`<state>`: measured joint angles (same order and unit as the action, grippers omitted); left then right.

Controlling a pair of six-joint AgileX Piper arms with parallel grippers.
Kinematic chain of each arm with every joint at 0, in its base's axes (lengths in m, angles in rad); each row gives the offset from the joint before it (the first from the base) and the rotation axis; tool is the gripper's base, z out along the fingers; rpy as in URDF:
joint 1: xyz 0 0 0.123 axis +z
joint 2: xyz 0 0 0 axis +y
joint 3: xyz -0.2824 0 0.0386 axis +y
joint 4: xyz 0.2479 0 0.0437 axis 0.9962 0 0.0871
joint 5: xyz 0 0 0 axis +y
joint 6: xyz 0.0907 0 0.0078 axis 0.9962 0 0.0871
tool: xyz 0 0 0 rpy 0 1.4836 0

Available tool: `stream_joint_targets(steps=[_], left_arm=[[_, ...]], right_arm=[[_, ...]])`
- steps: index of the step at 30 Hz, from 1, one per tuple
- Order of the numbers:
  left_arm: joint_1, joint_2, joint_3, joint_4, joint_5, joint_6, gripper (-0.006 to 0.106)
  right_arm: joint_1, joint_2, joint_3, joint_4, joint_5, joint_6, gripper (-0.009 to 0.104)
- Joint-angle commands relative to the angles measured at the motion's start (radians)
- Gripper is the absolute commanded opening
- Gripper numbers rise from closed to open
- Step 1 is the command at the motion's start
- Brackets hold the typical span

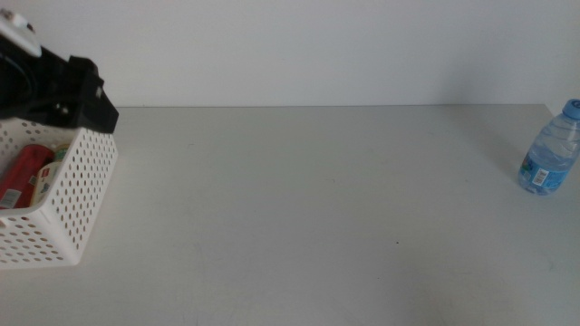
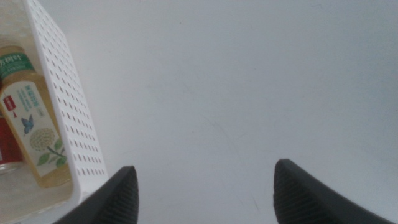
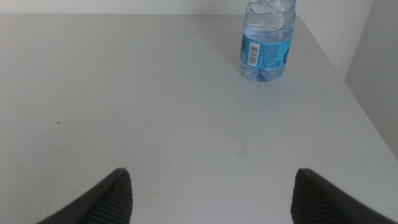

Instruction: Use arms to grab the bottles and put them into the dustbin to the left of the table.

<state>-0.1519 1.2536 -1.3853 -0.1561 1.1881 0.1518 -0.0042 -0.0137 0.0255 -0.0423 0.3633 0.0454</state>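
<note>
Nearest your left wrist camera, the left gripper [image 2: 202, 186] shows only its two dark jaw tips, spread wide with nothing but bare bench [image 1: 299, 208] between them. Just beside one jaw stands the perforated wall of the white dustbin [image 2: 71, 124], cut off by the frame so you see only one corner of it. Inside lies the yellow tea bottle [image 2: 34, 124] on its side, label up, its cap end out of frame; next to it a sliver of the red can [image 2: 7, 146] shows, mostly hidden.

In the middle view the left arm [image 1: 59, 91] is a dark mass above the dustbin's far rim, its gripper visible there. The dustbin sits at the bench's left edge, partly cropped.

Your right gripper [image 3: 211, 196] also has its jaws wide apart and empty, hovering over the bench; it is out of the middle view. The clear water bottle [image 1: 549, 149] stands upright near the far right corner, well apart from that gripper; the right wrist view crops its cap.
</note>
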Motion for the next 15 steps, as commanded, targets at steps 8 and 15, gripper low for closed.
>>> stream_joint_targets(steps=[8, 15], left_arm=[[-0.315, -0.441, 0.447, 0.146, -0.488, -0.175, 0.076], [-0.366, -0.661, 0.650, 0.139, -0.629, -0.175, 0.079]], right_arm=[[-0.007, -0.021, -0.007, -0.012, -0.041, -0.012, 0.065], [-0.007, -0.021, -0.007, -0.012, -0.041, -0.012, 0.065]])
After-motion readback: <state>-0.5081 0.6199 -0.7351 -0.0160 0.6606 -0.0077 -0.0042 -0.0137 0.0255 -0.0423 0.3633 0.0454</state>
